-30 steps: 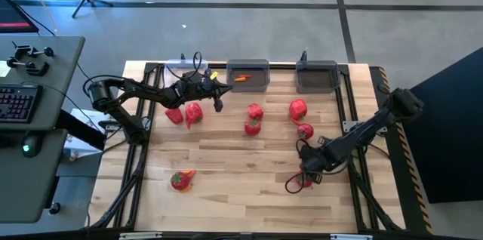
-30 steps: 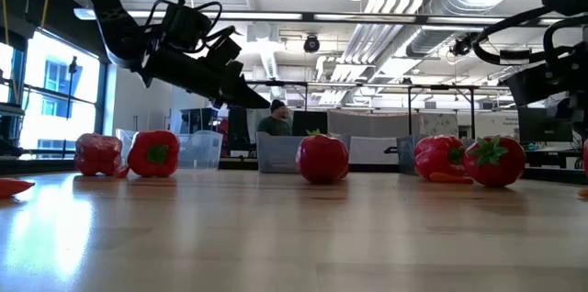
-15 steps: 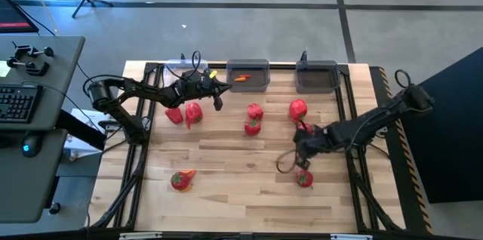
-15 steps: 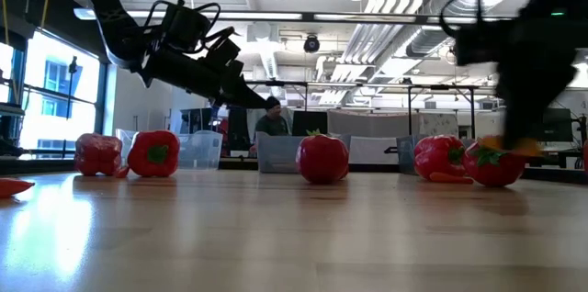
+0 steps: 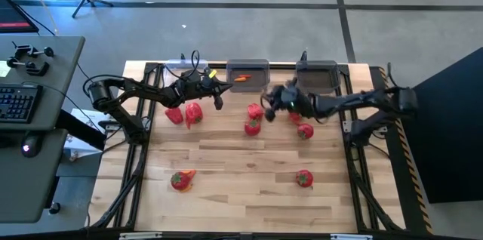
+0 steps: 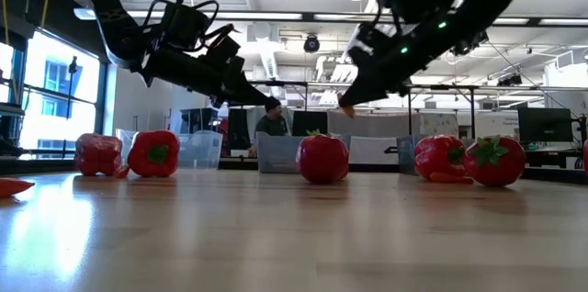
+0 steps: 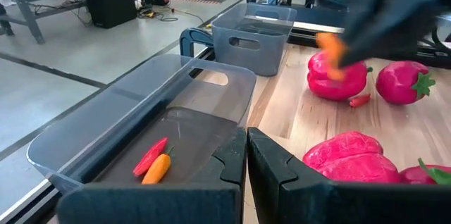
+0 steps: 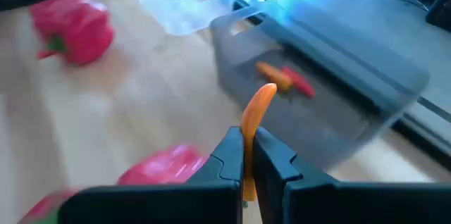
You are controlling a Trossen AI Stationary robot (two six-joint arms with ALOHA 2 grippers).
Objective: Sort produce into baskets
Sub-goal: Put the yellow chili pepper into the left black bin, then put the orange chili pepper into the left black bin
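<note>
orange chilli (image 8: 258,111) pinched in right gripper (image 8: 246,155), airborne near middle bin (image 5: 247,74) | bin holds two chillies (image 5: 241,78) | peppers, tomatoes scattered on tabletop (image 5: 241,157)

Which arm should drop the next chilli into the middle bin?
Right. The right tool is shut on an orange chilli and hangs just short of the middle grey bin, which already holds chillies. The left tool is shut, holding nothing.

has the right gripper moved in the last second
Yes. The right gripper, holding an orange chilli, went from the table's near right edge up toward the middle grey basket.
</note>
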